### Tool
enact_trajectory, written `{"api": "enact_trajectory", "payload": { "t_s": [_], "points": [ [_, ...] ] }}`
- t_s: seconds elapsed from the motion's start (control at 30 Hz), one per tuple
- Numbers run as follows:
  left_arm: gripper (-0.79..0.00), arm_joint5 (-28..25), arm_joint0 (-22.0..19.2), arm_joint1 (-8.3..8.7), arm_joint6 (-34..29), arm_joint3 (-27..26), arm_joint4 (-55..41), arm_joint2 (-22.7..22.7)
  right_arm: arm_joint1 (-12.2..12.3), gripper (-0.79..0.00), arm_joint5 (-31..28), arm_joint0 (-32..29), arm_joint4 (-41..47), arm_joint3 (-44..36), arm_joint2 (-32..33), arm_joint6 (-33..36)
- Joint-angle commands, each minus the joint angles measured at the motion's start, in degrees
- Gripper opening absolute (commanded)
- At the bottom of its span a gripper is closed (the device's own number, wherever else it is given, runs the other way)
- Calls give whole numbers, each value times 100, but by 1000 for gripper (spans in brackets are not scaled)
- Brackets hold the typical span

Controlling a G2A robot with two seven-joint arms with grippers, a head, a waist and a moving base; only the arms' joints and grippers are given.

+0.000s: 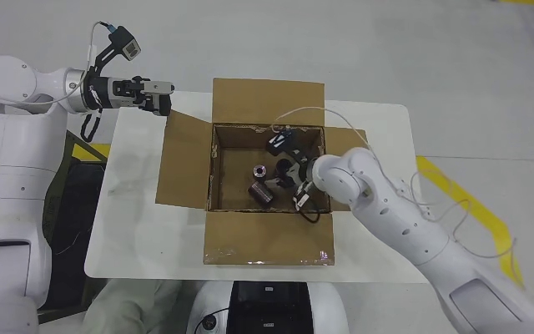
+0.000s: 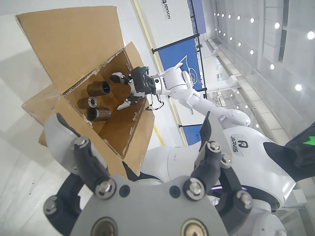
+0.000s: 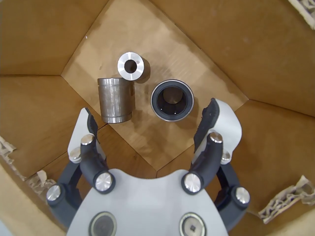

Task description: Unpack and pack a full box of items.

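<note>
An open cardboard box (image 1: 188,163) stands mid-table with its flaps spread. On its floor are three metal parts: a small bushing (image 3: 133,66) standing on end, a steel sleeve (image 3: 114,100) lying on its side, and an upright black-rimmed bearing (image 3: 172,100). My right gripper (image 3: 150,114) hangs open inside the box just above them, the bearing nearest its gap and touching neither finger. It shows as the right gripper (image 1: 286,169) from above and as the right gripper (image 2: 119,92) from the other wrist. My left gripper (image 1: 160,93) is open and empty beyond the box's far left corner.
The box rests on a white table (image 1: 133,217). Its left flap (image 1: 183,159) and near flap (image 1: 267,238) lie flat; the far flap (image 1: 267,100) is folded outward too. A white cable (image 1: 334,117) loops over the far right corner. Bare tabletop lies left of the box.
</note>
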Motion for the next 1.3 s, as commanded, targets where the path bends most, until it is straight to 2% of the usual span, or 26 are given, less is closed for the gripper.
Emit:
{"api": "enact_trajectory", "payload": {
  "t_s": [0.0,0.13,0.47,0.87,1.03,1.1,1.2,1.27],
  "points": [
    [0,0,0,0,0,0,0,0,-31,-18,29,39,-66,108,-36,0],
    [0,0,0,0,0,0,0,0,-96,-43,61,97,-164,289,-105,-35],
    [0,0,0,0,0,0,0,0,-237,-43,69,161,-272,698,-199,-178],
    [0,0,0,0,0,0,0,0,-361,-194,58,147,-490,939,-245,-249],
    [0,0,0,0,0,0,0,0,-417,-142,-4,148,-481,1046,-247,-280],
    [0,0,0,0,0,0,0,0,-438,-148,-41,149,-467,1084,-241,-299],
    [0,0,0,0,0,0,0,0,-467,-172,-67,150,-464,1139,-234,-318],
    [0,0,0,0,0,0,0,0,-486,-246,-83,152,-477,1169,-229,-332]
  ]
}}
